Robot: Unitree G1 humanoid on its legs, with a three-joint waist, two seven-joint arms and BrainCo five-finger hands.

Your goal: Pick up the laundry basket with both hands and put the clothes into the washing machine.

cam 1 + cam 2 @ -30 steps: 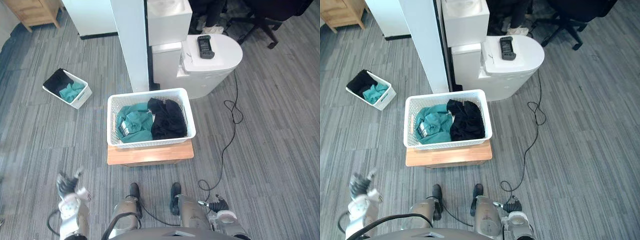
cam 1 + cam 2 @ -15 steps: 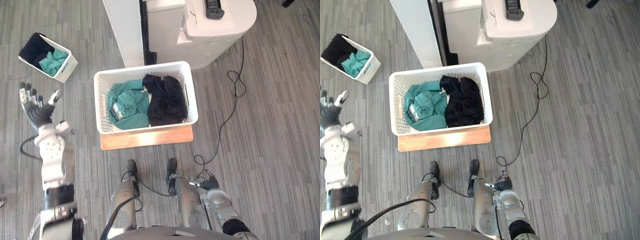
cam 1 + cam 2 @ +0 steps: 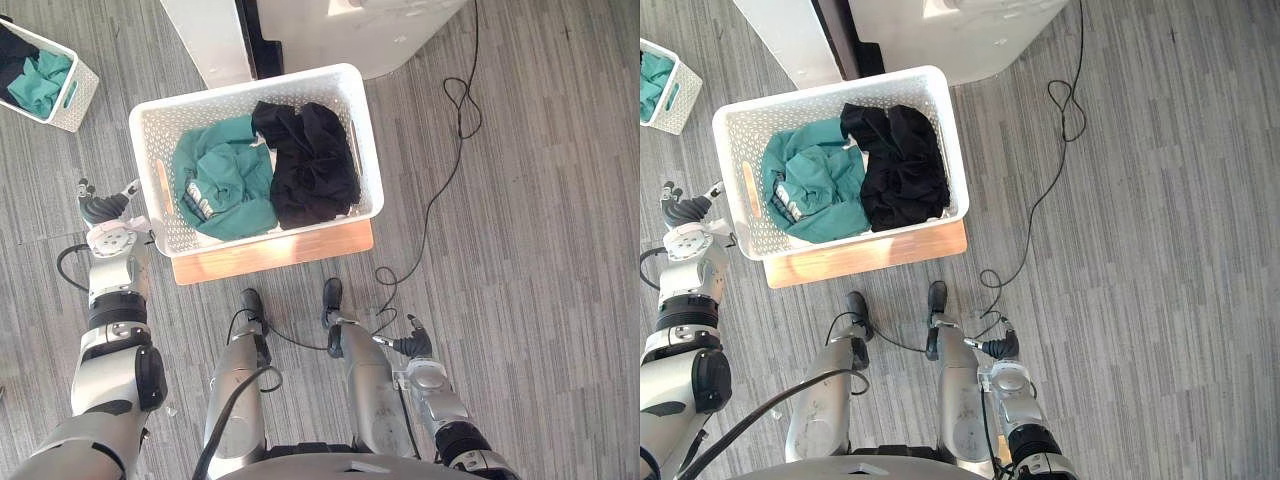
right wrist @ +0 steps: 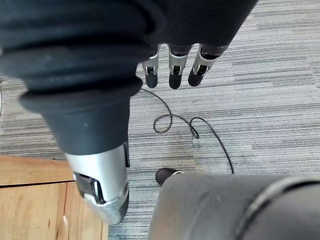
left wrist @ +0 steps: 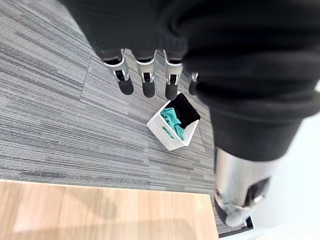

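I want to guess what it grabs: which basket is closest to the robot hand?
The big basket on the wooden stand: the left robot hand is right beside it. The small basket sits farther off.

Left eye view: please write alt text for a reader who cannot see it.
A white laundry basket holding a teal garment and a black garment sits on a low wooden stand on grey carpet. The left hand is open close beside the basket's left side; the right hand hangs open, lower and away from it.
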